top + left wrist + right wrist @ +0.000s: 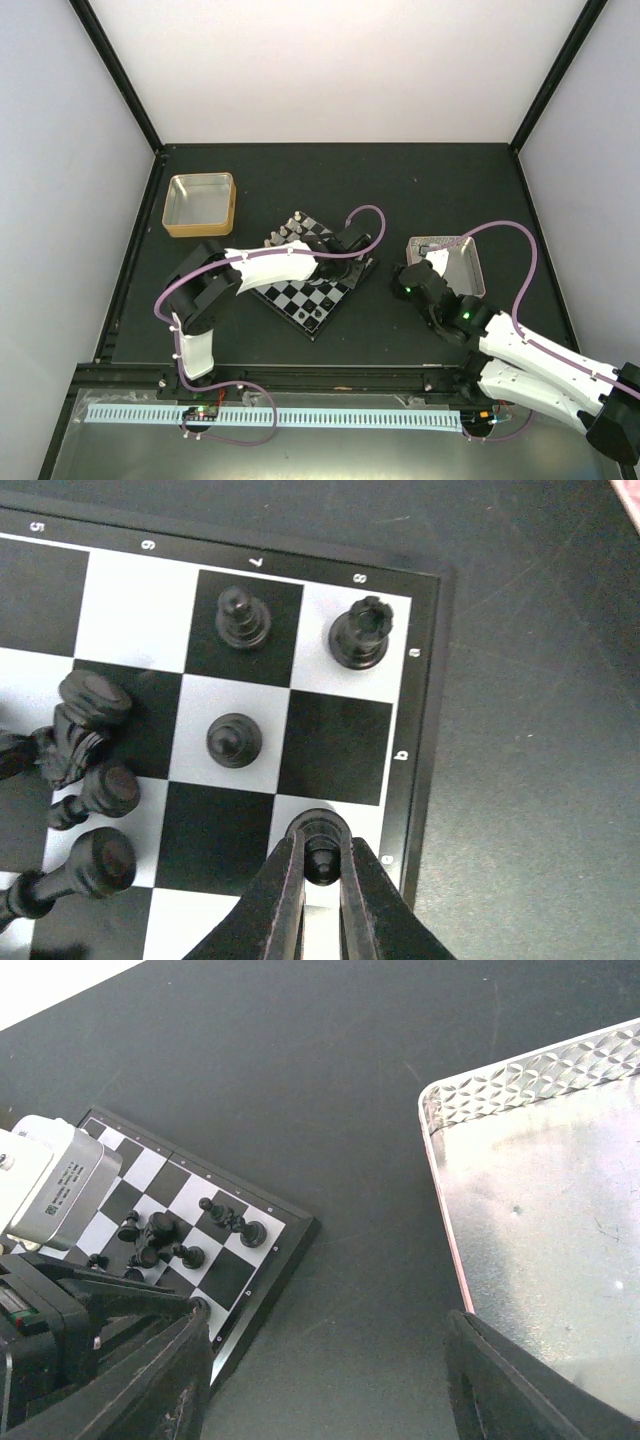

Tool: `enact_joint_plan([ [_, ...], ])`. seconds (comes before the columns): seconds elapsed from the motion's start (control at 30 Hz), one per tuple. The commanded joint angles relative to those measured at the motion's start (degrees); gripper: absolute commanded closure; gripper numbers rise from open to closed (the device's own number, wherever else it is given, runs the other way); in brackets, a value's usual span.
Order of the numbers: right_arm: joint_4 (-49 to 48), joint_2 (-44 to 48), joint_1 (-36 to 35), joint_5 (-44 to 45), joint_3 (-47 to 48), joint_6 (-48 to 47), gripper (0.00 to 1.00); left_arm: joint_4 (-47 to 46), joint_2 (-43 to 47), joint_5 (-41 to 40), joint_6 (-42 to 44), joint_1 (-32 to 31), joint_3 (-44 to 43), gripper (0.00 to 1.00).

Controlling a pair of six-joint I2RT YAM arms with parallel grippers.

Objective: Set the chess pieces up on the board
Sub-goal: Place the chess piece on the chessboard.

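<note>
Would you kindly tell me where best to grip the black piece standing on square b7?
Pinch the b7 piece by its round head, from straight above: it stands upright, and the toppled pieces beside it leave little room low down.

Digits 5, 6, 7, 8 and letters a, b on the rim of the board [418, 705]

The right tool [330, 1385] stands wide apart, board [228, 1278] left, tray [540, 1240] right.
</note>
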State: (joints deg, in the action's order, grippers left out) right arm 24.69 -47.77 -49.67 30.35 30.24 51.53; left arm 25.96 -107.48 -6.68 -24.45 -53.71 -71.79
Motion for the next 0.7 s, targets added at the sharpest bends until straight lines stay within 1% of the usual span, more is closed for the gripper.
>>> enact_joint_plan([
  [0.0,-0.70,0.18,0.39,2.11,-0.62,0.46,0.35,3.01,-0.72,-2.35,-0.55,-0.34,-1.47,0.94],
  [0.3,-0.86,-0.19,0.39,1.58,-0.53,0.49,0.35,1.93,-0.65,0.23,0.47,-0.28,-0.68,0.89],
  [0.5,-0.96,-0.45,0.36,1.31,-0.44,0.60,0.35,1.51,0.21,2.35,0.24,-0.25,0.24,0.92],
  [0.6,-1.13,-0.57,0.40,1.04,-0.44,0.68,0.35,2.15,0.40,2.40,0.22,-0.25,0.25,0.92],
  [0.67,-1.21,-0.65,0.44,0.97,-0.44,0.65,0.35,2.04,0.51,2.50,0.19,-0.25,0.26,0.91],
])
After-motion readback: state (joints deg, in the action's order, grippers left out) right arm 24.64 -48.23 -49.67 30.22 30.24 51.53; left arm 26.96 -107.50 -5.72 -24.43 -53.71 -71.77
